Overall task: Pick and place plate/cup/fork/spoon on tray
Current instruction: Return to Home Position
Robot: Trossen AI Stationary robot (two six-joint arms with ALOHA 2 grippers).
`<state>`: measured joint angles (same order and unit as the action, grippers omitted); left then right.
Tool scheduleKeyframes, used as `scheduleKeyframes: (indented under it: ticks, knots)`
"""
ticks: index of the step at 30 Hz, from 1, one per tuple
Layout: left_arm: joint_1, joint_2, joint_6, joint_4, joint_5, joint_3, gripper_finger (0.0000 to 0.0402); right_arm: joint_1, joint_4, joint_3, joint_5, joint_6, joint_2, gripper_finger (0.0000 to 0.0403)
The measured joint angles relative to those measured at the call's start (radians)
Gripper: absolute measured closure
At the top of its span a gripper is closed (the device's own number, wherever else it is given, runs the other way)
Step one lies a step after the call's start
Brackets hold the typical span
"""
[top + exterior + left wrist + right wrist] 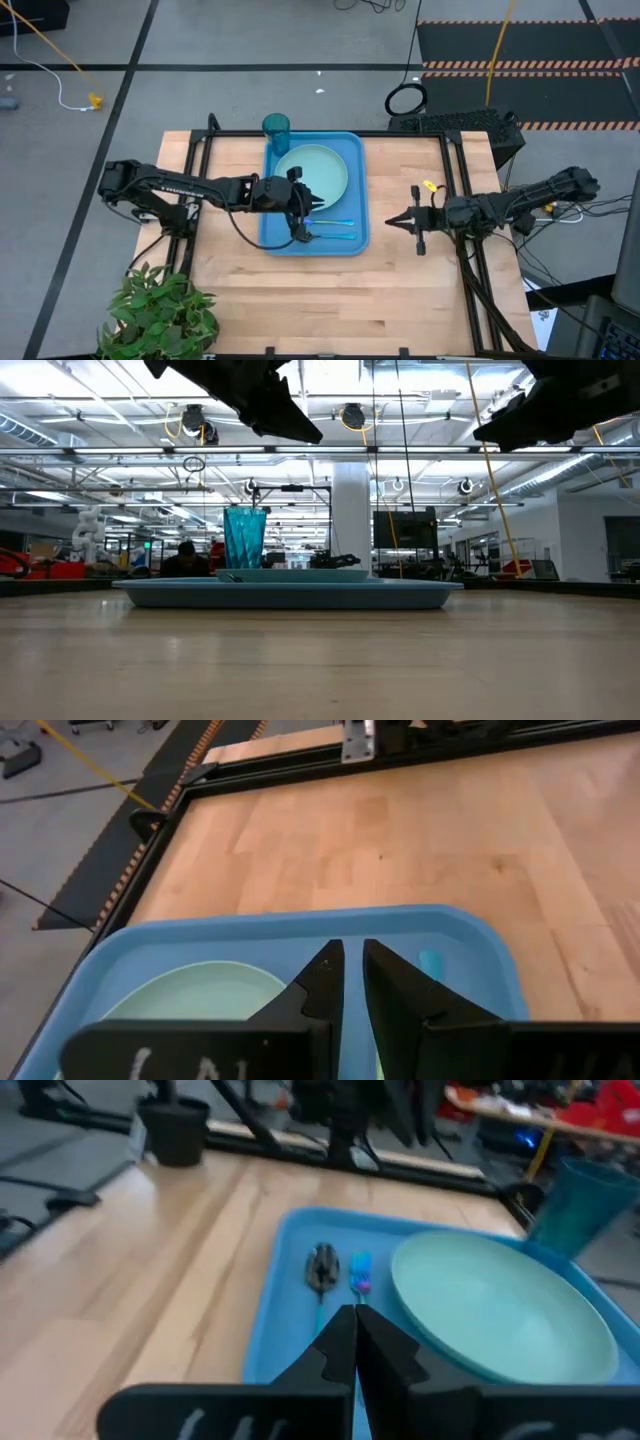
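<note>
The blue tray (352,240) lies at the middle of the table's far edge. On it rests the mint-green plate (315,170), toward the far side. The teal cup (276,128) stands upright at the tray's far left corner and also shows in the low view (245,537). The fork (360,1270) and the dark-bowled spoon (322,1267) lie side by side on the tray's near strip; the spoon is the nearer one. My left gripper (352,970) hovers over the tray's left part, empty, with only a narrow gap between its fingers. My right gripper (353,1325) is shut and empty, raised to the right of the tray.
A potted plant (160,310) stands at the table's near left corner. Black frame rails (455,180) run along the table's edges. Bare wood (320,300) lies between the tray and the near edge.
</note>
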<state>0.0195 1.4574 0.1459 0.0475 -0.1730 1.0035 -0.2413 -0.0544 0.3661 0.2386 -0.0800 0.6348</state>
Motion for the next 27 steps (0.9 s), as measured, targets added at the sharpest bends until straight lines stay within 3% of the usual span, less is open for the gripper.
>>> scheduleKeyframes:
  ticks: [8, 17, 27]
  knots:
    - [-0.005, 0.000, 0.010, -0.001, 0.019, 0.000, 0.0355, 0.199, -0.199, -0.094, -0.213, -0.037, 0.001, 0.0403]
    - [-0.004, 0.000, 0.000, 0.045, 0.051, 0.000, 0.0355, 0.262, -0.278, -0.155, -0.158, -0.054, -0.003, 0.0403]
    - [-0.008, 0.000, 0.000, 0.043, 0.052, 0.000, 0.0355, 0.259, -0.170, -0.156, -0.248, 0.036, -0.041, 0.0403]
